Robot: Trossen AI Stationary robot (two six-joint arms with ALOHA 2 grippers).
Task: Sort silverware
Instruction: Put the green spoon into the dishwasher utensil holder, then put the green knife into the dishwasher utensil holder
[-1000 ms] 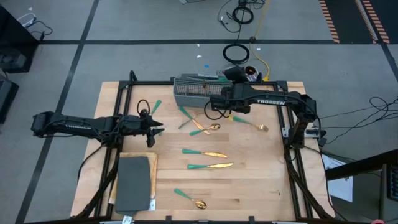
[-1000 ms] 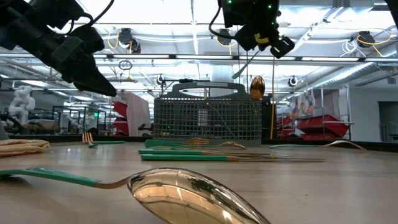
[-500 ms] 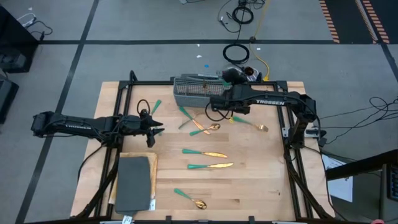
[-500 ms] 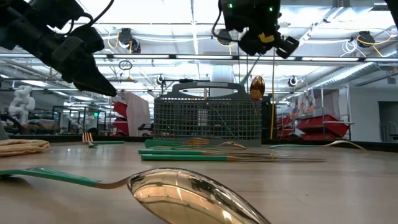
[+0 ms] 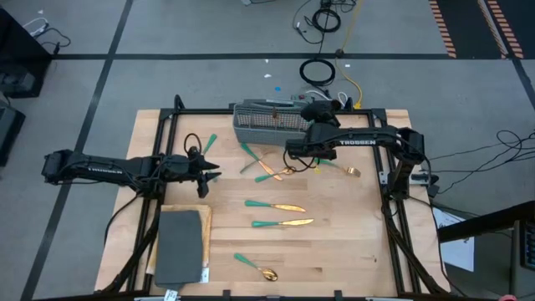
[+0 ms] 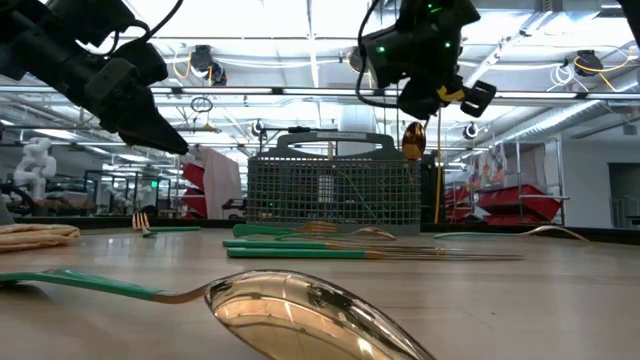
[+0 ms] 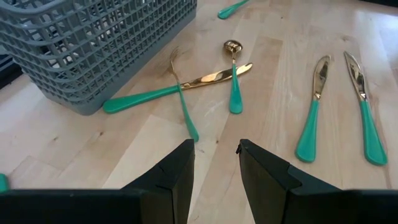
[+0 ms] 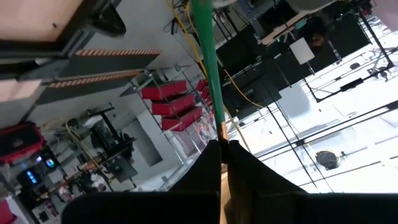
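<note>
The silverware has gold heads and teal handles. A knife (image 7: 177, 87), fork (image 7: 183, 102) and spoon (image 7: 234, 78) lie crossed beside the grey mesh caddy (image 5: 267, 121). Two more knives (image 5: 276, 206) (image 5: 284, 223) and a spoon (image 5: 257, 267) lie flat nearer the table's near edge. My right gripper (image 5: 324, 107) hangs over the caddy's right end, shut on one teal-handled piece (image 8: 208, 68). My left gripper (image 5: 213, 174) hovers open above the table's left part, holding nothing. A gold spoon head (image 6: 413, 140) shows above the caddy's rim. My right gripper pinches the piece between its two fingers (image 8: 205, 168) where the teal handle meets the gold neck (image 8: 219, 127). The handle runs straight on past the fingertips, along them. The piece is lifted clear of the table. The fingers hide its head, so I cannot tell its kind.
A dark grey pad (image 5: 180, 247) lies at the table's near left corner. A black cable loop (image 5: 192, 142) and a lone teal handle (image 5: 209, 142) sit near my left gripper. Another piece (image 5: 334, 165) lies under my right arm. A black frame (image 5: 393, 201) edges the table.
My right gripper has moved a little down, turning as it went. It has stayed shut on the piece. The silverware on the table has not moved.
</note>
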